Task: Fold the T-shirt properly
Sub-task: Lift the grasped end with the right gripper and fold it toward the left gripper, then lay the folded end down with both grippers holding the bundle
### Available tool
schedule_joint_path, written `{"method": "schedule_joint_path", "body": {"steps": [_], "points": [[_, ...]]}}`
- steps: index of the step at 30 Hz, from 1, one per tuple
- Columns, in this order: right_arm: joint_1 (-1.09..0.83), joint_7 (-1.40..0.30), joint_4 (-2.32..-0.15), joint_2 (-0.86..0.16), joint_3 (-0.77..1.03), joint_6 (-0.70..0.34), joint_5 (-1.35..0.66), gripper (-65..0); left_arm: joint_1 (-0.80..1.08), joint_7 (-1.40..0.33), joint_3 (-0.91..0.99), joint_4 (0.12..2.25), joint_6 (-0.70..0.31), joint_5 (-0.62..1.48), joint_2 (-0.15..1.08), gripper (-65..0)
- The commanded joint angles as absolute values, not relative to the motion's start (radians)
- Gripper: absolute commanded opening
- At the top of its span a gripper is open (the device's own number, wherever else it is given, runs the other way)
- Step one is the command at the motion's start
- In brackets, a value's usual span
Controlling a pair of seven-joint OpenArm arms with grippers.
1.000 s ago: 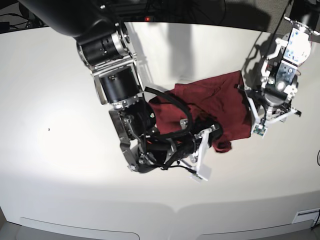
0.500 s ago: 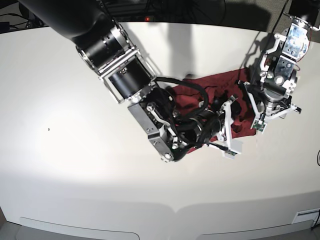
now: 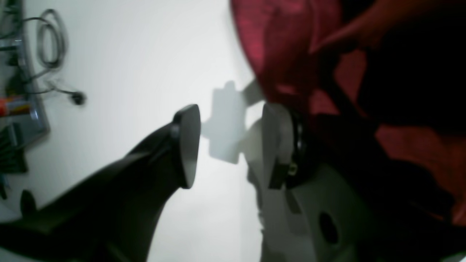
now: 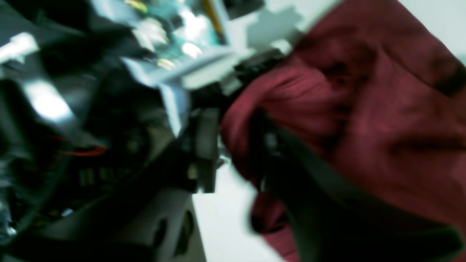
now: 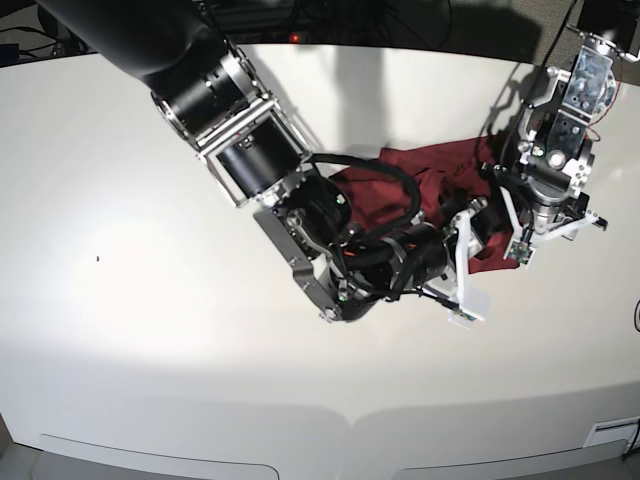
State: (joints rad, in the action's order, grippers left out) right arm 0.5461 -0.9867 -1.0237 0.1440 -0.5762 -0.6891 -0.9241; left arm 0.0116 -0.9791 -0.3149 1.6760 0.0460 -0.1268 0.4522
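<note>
Lighting and picture quality: bright, glare, wrist views blurred.
Overhead light washes the tabletop [image 5: 120,250] white; base view bows at edges; arms cast soft shadows.

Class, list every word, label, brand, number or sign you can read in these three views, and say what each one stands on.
None can be read.
T-shirt: plain maroon cloth, no print or label showing.
Circuit board on the left arm: markings, if any, too blurred.
Red-and-orange item at the table edge: too blurred to read.
</note>
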Motion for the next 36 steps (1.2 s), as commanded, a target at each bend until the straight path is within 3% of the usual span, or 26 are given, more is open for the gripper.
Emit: {"method": "schedule_joint_path", "body": {"steps": [1,9,12,14,21,27,36], "points": [[0.579,-0.964,-1.041,0.157,-0.572,-0.698,-0.983,-43.6,-0.002,-0.973,-0.308,1.693,0.052,-0.150,0.464,-38.0],[0.579,-1.106,-1.041,0.157,-0.572,-0.698,-1.250,-43.6,-0.003,-0.968,-0.307,1.693,0.052,-0.158,0.467,-38.0],[0.580,-1.093,-1.041,0.157,-0.561,-0.698,-1.242,-43.6,-0.003,-0.949,-0.307,1.693,0.053,-0.158,0.466,-38.0],[0.587,-1.022,-1.041,0.157,-0.538,-0.698,-1.133,-43.6,-0.006,-0.933,-0.308,1.693,0.081,-0.158,0.466,-38.0],[0.592,-0.617,-1.030,0.157,-0.395,-0.698,-0.446,-43.6,-0.017,-0.930,-0.308,1.756,0.213,-0.228,0.465,-38.0],[0.598,-0.531,-0.954,0.157,-0.303,-0.698,-0.281,-43.6,-0.014,-0.975,-0.308,1.914,0.213,-0.168,0.369,-38.0],[0.618,-0.428,-0.782,0.157,-0.303,-0.655,-0.143,-43.7,0.105,-0.933,-0.308,1.919,0.207,-0.122,0.156,-38.0]]}}
